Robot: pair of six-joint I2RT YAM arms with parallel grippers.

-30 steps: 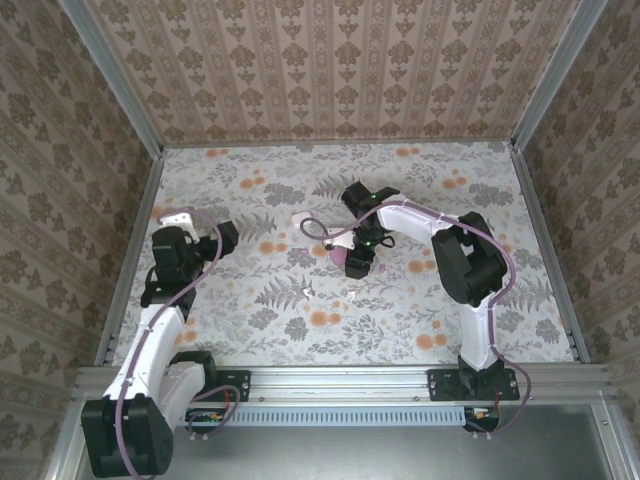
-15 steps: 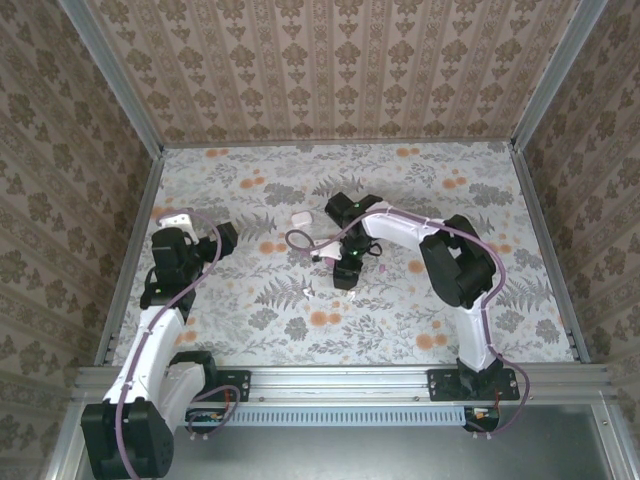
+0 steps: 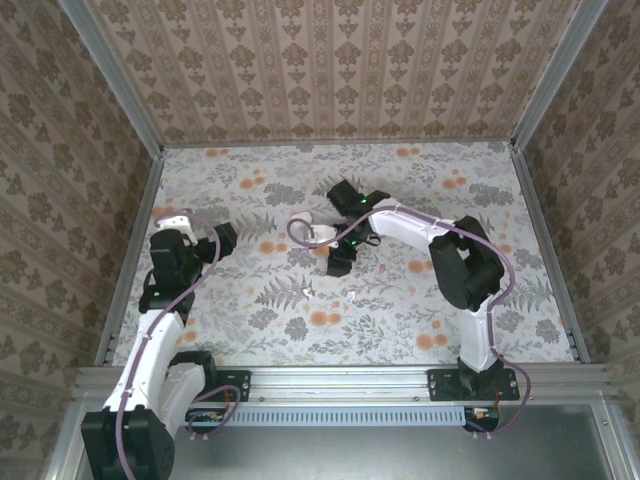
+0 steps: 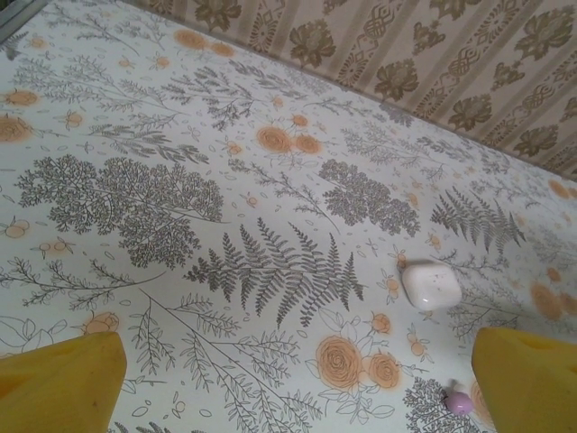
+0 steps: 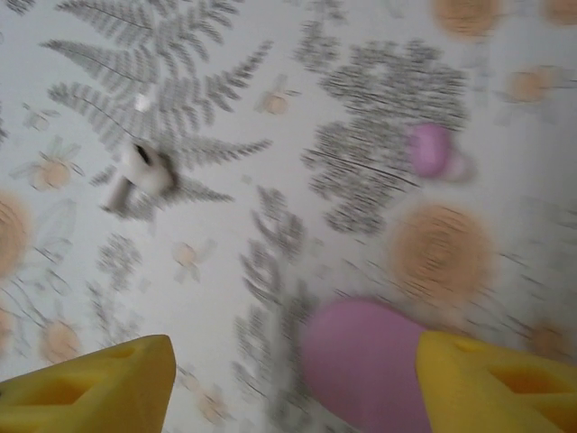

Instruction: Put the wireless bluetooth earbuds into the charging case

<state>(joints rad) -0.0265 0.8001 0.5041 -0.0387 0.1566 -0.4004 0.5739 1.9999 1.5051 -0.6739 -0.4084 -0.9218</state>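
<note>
Right gripper (image 5: 294, 372) open, now further left than a second ago, pink case (image 5: 361, 365) loose between its fingers | left gripper (image 3: 224, 237) wide open, unmoved | pink earbud (image 5: 431, 149), white earbud (image 5: 144, 170) lying on table (image 3: 250, 320), outside cases | white case (image 4: 431, 286) apart

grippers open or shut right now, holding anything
left gripper: open, holding nothing
right gripper: open, pink case lies between its fingers, not gripped
</note>
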